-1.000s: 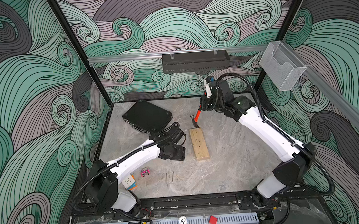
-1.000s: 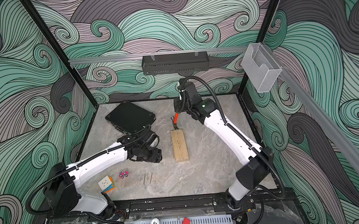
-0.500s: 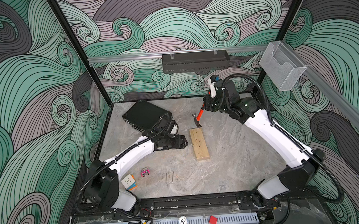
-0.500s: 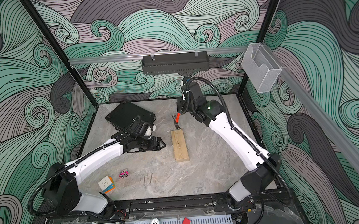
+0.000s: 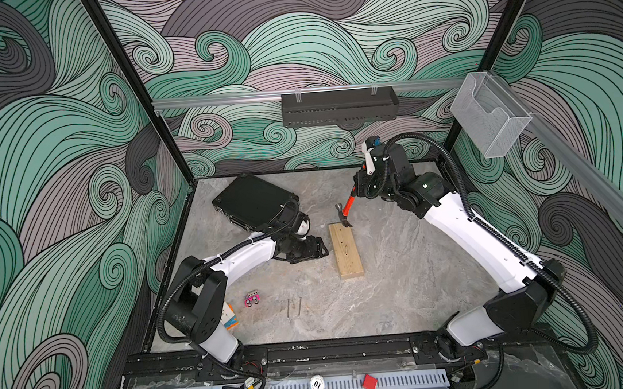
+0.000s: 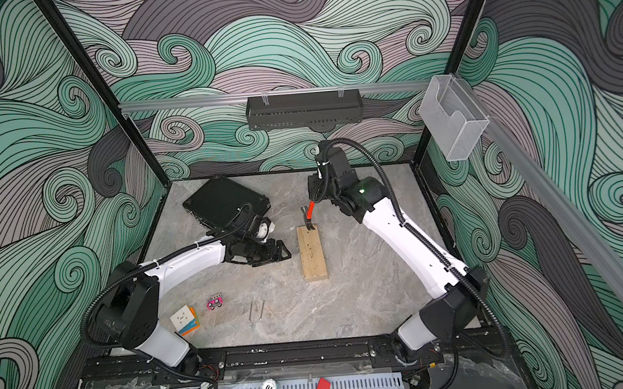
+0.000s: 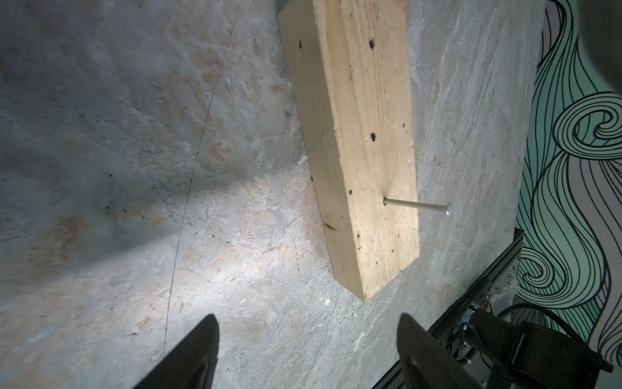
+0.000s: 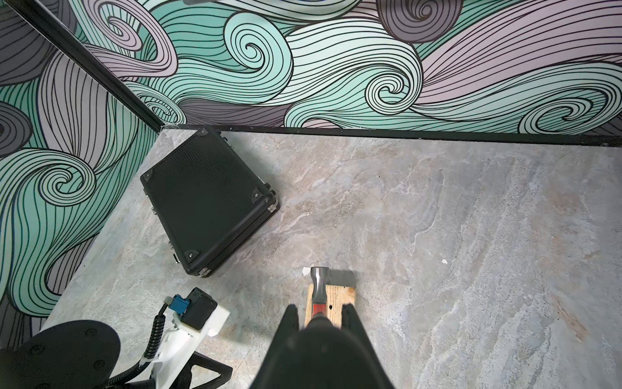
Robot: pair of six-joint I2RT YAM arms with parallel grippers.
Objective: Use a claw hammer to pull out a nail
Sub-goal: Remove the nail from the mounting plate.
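Note:
My right gripper (image 5: 358, 188) (image 6: 314, 197) (image 8: 319, 308) is shut on the black handle of the claw hammer (image 5: 343, 215) (image 6: 308, 218) (image 8: 319, 284). The hammer's orange neck slopes down, and its grey head is over the far end of the wooden block (image 5: 346, 251) (image 6: 312, 254) (image 7: 353, 134) (image 8: 340, 296). The nail (image 7: 415, 204) sticks up out of the block's top face, apart from the hammer head. My left gripper (image 5: 322, 247) (image 6: 287, 251) (image 7: 307, 320) lies low beside the block's left side, open and pointing mostly down, tilted toward it, with only bare table between its fingers.
A black case (image 5: 253, 203) (image 6: 223, 202) (image 8: 205, 208) lies at the back left, just behind my left wrist. Two loose nails (image 5: 294, 309), a pink toy (image 5: 252, 299) and a puzzle cube (image 6: 185, 319) lie near the front left. A black rack (image 5: 339, 106) hangs on the back wall.
My left gripper has moved away from the front edge and tilted a little, still pointing mostly down but leaning toward the block. The right arm shifted slightly with the hammer, whose head stayed at the block's far end.

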